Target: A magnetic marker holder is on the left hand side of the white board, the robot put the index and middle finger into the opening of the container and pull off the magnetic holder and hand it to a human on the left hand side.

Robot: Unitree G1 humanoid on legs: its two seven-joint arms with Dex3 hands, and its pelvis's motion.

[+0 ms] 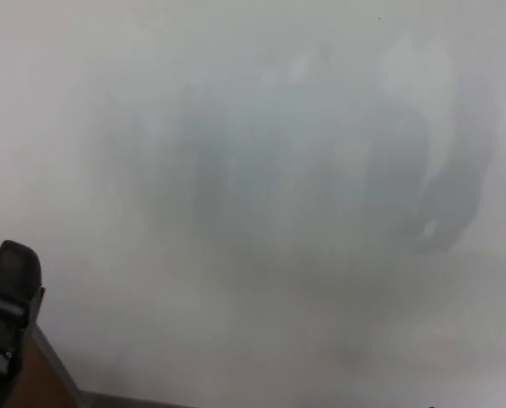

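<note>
The whiteboard (261,102) fills nearly the whole head view. No magnetic marker holder shows anywhere on it. A small black part of my left hand (9,316) pokes in at the lower left edge, in front of the board's bottom corner, with nothing visible in it. Too little of it shows to tell how it is set. My right hand is out of the picture. No person's hand shows.
A blurred dark reflection (321,178) spreads over the middle and right of the board. The board's grey lower left edge (59,370) runs diagonally, with a brown surface (40,387) beyond it.
</note>
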